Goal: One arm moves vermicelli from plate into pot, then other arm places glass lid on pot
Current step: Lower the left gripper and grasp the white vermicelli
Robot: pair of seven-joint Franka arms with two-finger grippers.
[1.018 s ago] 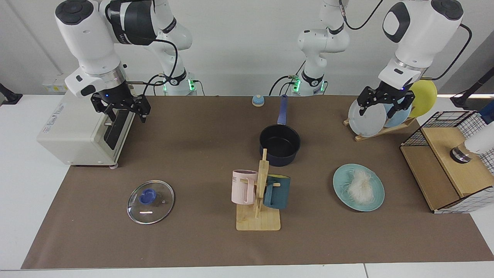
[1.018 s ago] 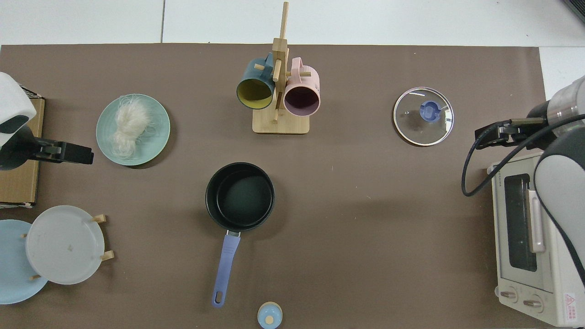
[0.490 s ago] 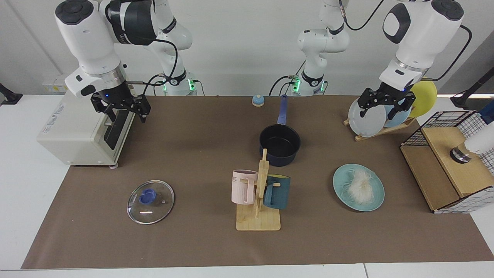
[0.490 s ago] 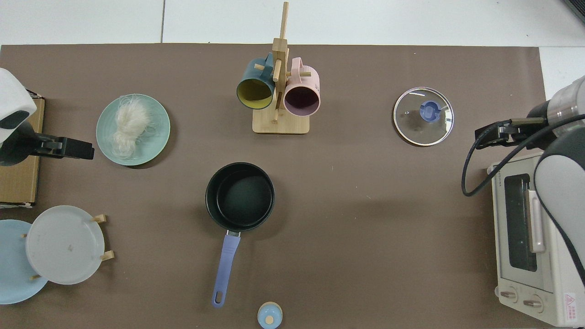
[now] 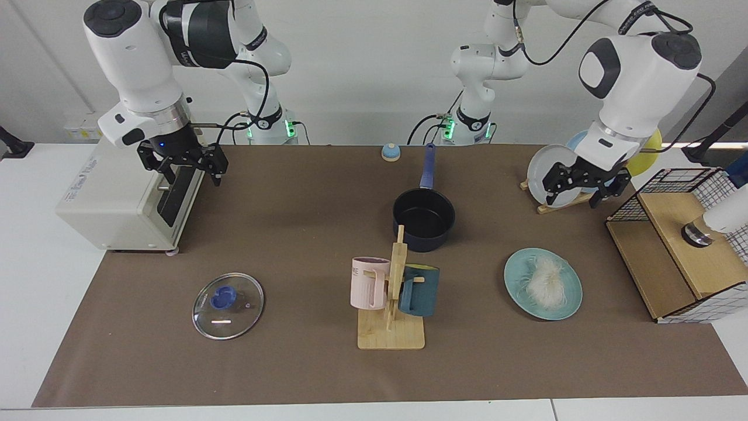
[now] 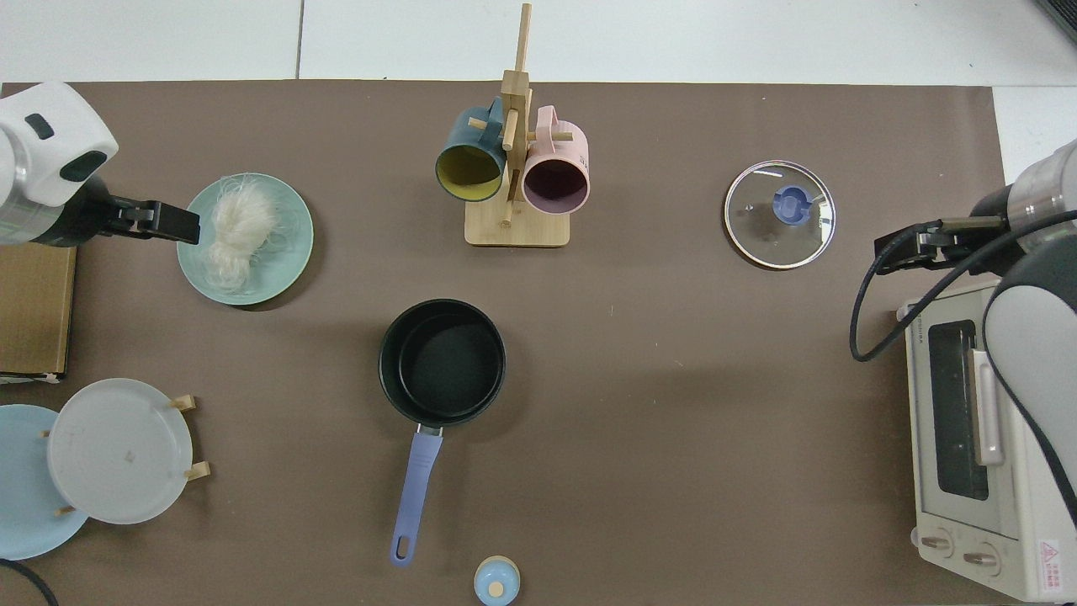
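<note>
1. The left gripper (image 5: 584, 188) hangs in the air with its fingers spread wide and nothing in them. From above, its tip sits at the edge of the teal plate (image 6: 286, 252).
2. The vermicelli (image 5: 544, 282) is a white tangle lying on the plate. No gripper touches it.
3. The pot (image 5: 423, 219) sits in the middle of the brown mat (image 5: 292, 374). It looks empty inside.
4. The right gripper (image 5: 188, 166) waits up high by the toaster oven (image 5: 111, 199). Its fingers are apart and hold nothing.
5. The glass lid (image 5: 228, 306) lies flat on the mat, well apart from the pot.
6. I think the job has only just begun. The noodles need to go in the pot, then the lid goes on.
</note>
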